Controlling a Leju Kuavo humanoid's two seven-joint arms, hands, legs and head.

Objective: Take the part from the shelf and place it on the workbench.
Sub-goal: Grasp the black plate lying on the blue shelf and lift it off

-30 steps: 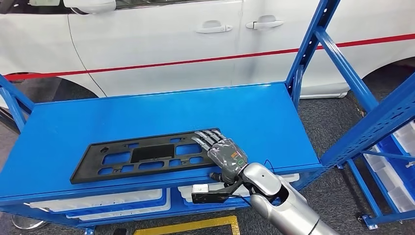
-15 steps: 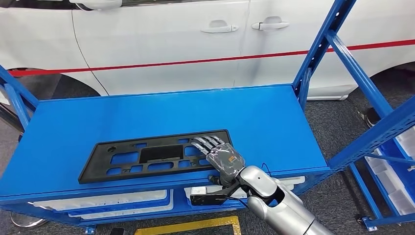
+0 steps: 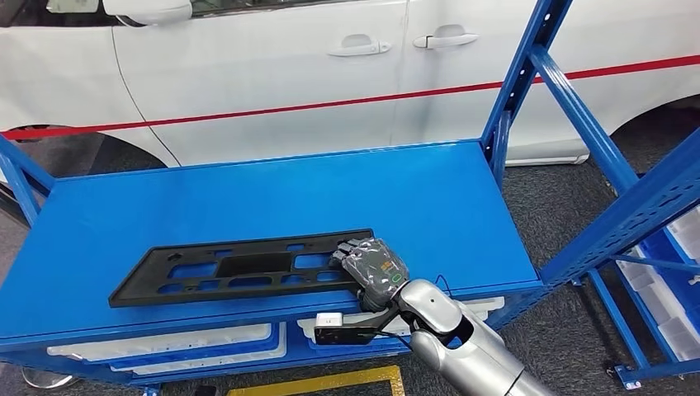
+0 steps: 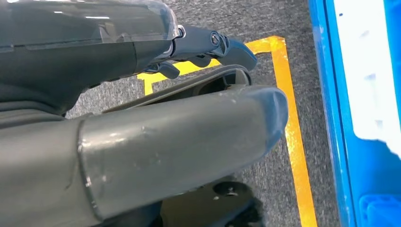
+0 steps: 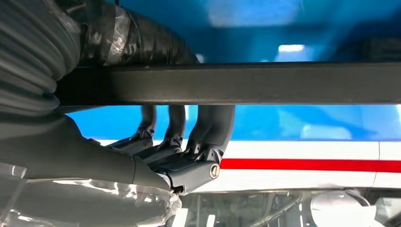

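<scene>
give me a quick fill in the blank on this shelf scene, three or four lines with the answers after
1. The flat black plastic panel with cut-outs lies on a shelf painted ____.
2. The robot's ____ hand grips that panel's end.
3. Behind the blue metal shelf stands a white car with a ____ stripe along its side.
4. On the grey floor under the left hand runs tape coloured ____.

Missing words: blue; right; red; yellow

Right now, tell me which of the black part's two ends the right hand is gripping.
The right hand grips the black part at the end nearer the shelf's upright post. Its fingers curl over that edge; the far end lies free on the blue shelf.
</scene>
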